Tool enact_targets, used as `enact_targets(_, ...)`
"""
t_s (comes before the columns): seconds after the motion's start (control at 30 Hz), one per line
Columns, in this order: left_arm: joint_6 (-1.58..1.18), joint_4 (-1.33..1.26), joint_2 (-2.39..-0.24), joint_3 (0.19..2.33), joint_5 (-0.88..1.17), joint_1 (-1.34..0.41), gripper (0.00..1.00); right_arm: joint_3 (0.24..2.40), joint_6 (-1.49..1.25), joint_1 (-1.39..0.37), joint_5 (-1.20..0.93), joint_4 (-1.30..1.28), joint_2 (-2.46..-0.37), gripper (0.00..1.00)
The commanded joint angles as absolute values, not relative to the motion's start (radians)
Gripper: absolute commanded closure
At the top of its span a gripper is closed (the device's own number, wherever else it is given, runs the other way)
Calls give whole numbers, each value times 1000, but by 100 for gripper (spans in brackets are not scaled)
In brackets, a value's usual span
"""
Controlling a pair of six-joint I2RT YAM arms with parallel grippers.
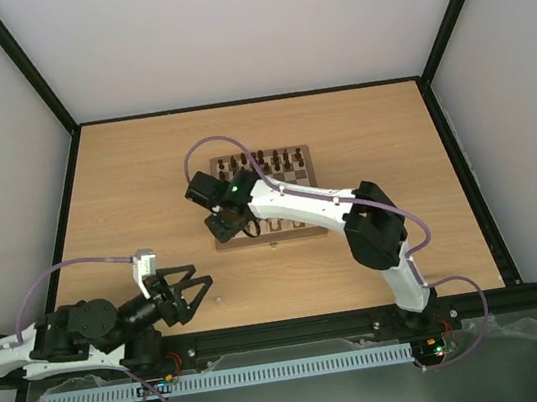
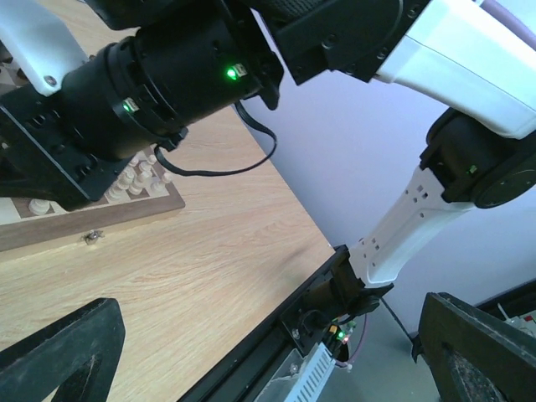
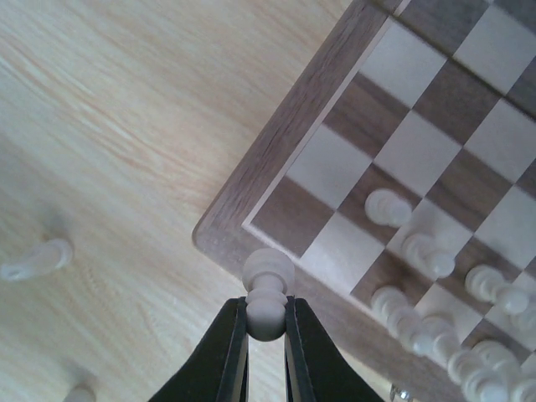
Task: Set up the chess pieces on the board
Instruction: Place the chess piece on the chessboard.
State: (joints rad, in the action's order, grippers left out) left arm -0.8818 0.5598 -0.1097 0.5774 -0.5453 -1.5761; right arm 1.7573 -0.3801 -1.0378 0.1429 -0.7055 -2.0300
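The board (image 1: 314, 186) lies mid-table, with dark pieces along its far rows. Several pale chess pieces (image 1: 287, 223) stand on its near rows and show in the right wrist view (image 3: 419, 251). My right gripper (image 1: 229, 229) hovers at the board's near-left corner (image 3: 251, 197). In the right wrist view it (image 3: 266, 316) is shut on a pale pawn (image 3: 267, 276), held above the board's border. My left gripper (image 1: 196, 291) is open and empty near the table's front edge. In its own view (image 2: 268, 360) the fingers (image 2: 59, 352) stand wide apart.
Loose pale pieces lie on the table left of the board, one (image 3: 38, 260) standing upright and another (image 3: 79, 392) near the frame's bottom. The right arm (image 2: 167, 75) hangs over the board. The black table rail (image 1: 298, 330) runs along the front.
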Motion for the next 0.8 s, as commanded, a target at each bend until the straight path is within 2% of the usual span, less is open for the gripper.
enact_targets(0.0, -855, 541, -94, 602, -578, -1569, 1, 1870, -350, -1010, 202, -833, -2093, 99)
enact_targets(0.3, -824, 523, -126, 620, -563, -1569, 1, 2021, -316, -980, 201, -916, -2222, 99)
enact_targets(0.77, -804, 506, -151, 630, -543, -1569, 1, 2061, -288, -975, 151, -939, -2290, 98)
